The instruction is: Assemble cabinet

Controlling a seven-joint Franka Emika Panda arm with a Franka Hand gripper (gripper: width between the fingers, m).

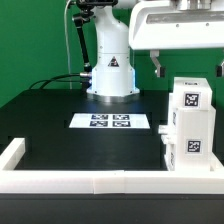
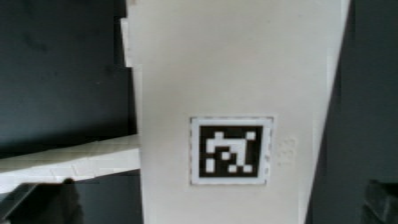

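Note:
The white cabinet (image 1: 190, 125) stands upright at the exterior view's right, against the front border frame. It is a boxy stack of white pieces with marker tags on its front. My gripper (image 1: 190, 68) hangs open just above its top, one dark finger to each side, holding nothing. In the wrist view the cabinet (image 2: 231, 80) fills the middle as a tall white face with one tag, and the gripper (image 2: 205, 215) is open. Its dark fingertips (image 2: 36, 205) show only at the picture's edges, on either side of the white piece. I cannot tell whether they touch it.
The marker board (image 1: 110, 121) lies flat on the black table in front of the robot base (image 1: 110, 75). A low white border frame (image 1: 90, 182) runs along the table's front and the exterior view's left. Black cables trail left of the base.

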